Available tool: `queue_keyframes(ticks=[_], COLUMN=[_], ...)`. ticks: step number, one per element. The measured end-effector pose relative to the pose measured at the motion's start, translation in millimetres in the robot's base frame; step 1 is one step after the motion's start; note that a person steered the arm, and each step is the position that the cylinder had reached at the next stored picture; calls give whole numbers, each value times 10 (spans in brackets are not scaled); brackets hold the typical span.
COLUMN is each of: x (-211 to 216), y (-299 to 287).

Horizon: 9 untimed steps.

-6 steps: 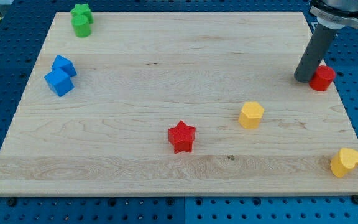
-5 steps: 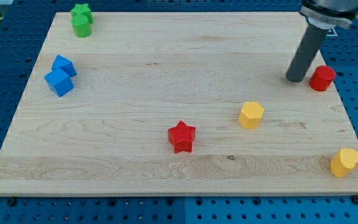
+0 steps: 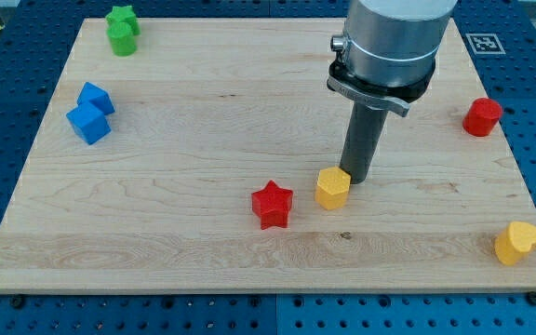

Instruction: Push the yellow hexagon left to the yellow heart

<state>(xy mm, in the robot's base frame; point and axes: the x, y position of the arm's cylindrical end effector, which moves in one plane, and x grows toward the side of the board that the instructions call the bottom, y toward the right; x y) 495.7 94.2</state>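
Observation:
The yellow hexagon (image 3: 332,188) lies on the wooden board (image 3: 203,102) a little right of centre, low in the view. My tip (image 3: 355,178) touches its upper right side. The yellow heart (image 3: 517,242) lies at the board's lower right corner, far to the right of the hexagon. The red star (image 3: 272,204) sits just left of the hexagon, with a small gap between them.
A red cylinder (image 3: 482,116) stands near the right edge. A blue cube and a blue triangular block sit together at the left edge. A green block (image 3: 121,29) is at the top left corner. The arm's body (image 3: 389,42) hangs over the upper right of the board.
My tip has moved left and down from beside the red cylinder to the yellow hexagon. The hexagon has slid left and slightly down, closer to the red star.

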Motion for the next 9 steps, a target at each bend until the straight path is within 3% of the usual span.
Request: queue_keyframes(ticks=[5,9], x=[-73,192], y=[-288,-399])
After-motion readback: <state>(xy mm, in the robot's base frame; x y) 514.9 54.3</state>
